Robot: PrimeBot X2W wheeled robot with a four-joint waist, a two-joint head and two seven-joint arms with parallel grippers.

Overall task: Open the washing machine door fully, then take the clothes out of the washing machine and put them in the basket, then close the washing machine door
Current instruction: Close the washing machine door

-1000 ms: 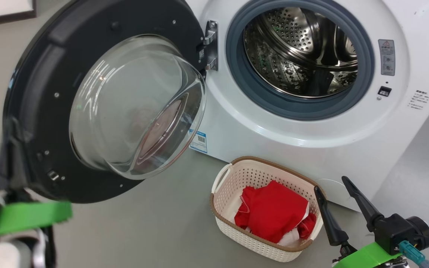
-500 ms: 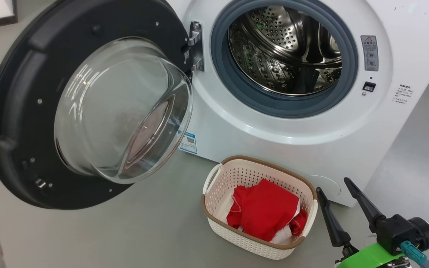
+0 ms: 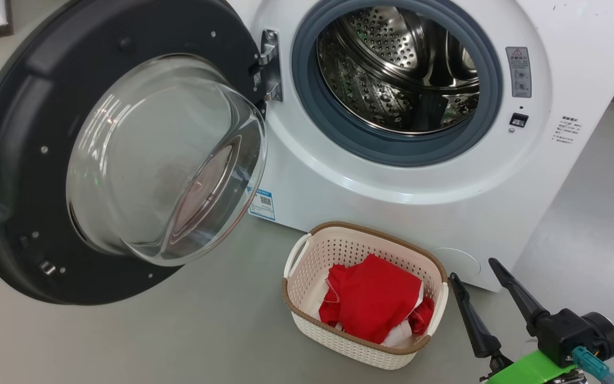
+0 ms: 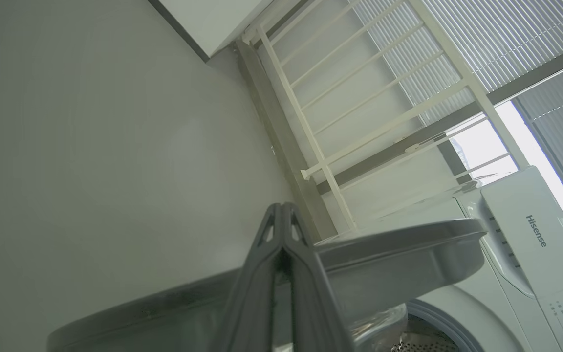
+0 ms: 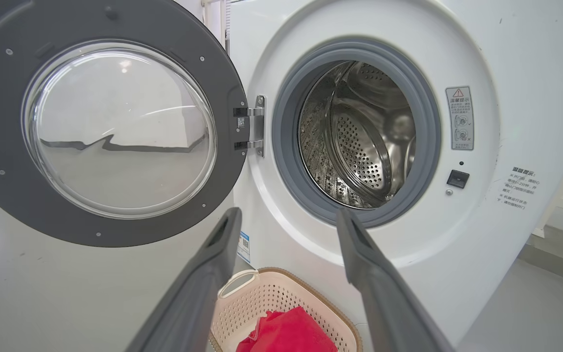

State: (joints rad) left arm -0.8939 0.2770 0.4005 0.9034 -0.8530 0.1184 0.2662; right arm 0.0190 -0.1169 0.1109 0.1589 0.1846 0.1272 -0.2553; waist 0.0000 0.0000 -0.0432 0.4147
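Right end effector (image 3: pixel 472 269): fingers spread wide, nothing between them, tips pointed toward the washing machine (image 3: pixel 392 202).
Just left of its fingers, down on the floor (image 3: pixel 205 330), sat the basket (image 3: pixel 339 341), close against the machine's front. From the right wrist it showed low between the two fingers.
The clothes (image 3: pixel 373 298) lay inside the basket as a red bundle, with white parts at the lower edge.
Ahead of and above the fingertips: grey rubber ring (image 3: pixel 303 80) and the perforated steel drum (image 3: pixel 392 69).
Further left of this end effector the washing machine door (image 3: pixel 19 160) stood swung out on its hinge (image 3: pixel 269 64), with the glass bowl bulging outward. A small blue label (image 3: pixel 261 200) sat on the machine's front below the hinge.

Left end effector (image 4: pixel 281 210): fingers pressed flat together, holding nothing.
The door's grey edge ran across just beyond and beneath its fingers. Could not tell whether they touched it.
Past the tips: bare floor, then a white barred frame (image 4: pixel 340 122) against the wall.
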